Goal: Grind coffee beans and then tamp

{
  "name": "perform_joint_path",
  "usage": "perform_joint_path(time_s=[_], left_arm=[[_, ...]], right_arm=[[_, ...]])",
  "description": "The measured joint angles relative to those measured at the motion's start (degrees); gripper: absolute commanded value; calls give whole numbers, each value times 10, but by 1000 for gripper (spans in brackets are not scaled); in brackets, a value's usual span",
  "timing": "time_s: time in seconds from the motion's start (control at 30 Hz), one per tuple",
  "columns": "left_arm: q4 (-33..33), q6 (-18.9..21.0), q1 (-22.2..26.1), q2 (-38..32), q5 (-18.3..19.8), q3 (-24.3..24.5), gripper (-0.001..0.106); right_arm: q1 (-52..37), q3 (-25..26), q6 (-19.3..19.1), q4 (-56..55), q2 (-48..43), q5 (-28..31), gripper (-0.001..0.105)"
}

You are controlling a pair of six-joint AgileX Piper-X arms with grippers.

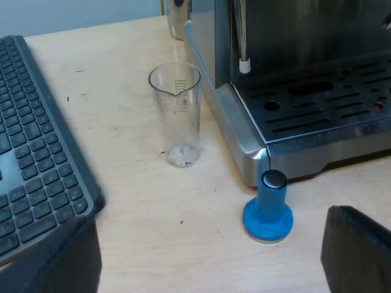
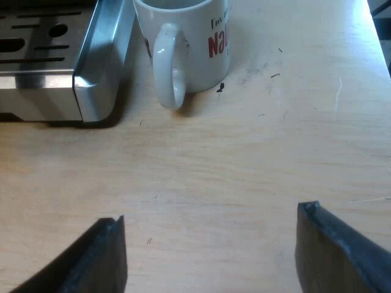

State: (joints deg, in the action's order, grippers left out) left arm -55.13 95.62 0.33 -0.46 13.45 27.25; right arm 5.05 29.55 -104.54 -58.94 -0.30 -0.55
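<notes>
Right now the left gripper (image 1: 211, 221) hangs over the pale wooden surface (image 1: 128, 207) with its two black fingers spread wide and nothing between them. Just beyond it the blue tamper (image 1: 267, 209) stands upright on its broad base, its silver-capped top up, just beside the front corner of the espresso machine (image 1: 241, 137); I cannot tell whether the two touch. The machine's slotted drip tray (image 1: 330, 101) shows past that corner, and a steam wand with a white tip (image 1: 244, 64) hangs above the tray. A clear measuring glass (image 1: 175, 116) stands upright on the surface near the machine's side, apart from it, between the machine and a dark keyboard (image 1: 36, 159). The glass holds nothing but a few specks at its bottom. A metal vessel (image 1: 177, 18) stands farther off along the machine's side.

The right gripper (image 2: 211, 217) is likewise spread wide over bare surface (image 2: 244, 152), gripping nothing. Ahead of it a white mug with red lettering (image 2: 189, 43) stands on the surface, its handle turned toward the gripper, just beside another corner of the espresso machine (image 2: 101, 61).
</notes>
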Motion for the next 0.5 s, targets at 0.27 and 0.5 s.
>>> perform_joint_path(time_s=[0.27,0.5], left_arm=[[0,20,0,0,28,0,79],[-4,39,-10,0,32,5,79]], right_arm=[[0,0,0,0,0,0,60],[0,9,-2,-4,0,0,60]])
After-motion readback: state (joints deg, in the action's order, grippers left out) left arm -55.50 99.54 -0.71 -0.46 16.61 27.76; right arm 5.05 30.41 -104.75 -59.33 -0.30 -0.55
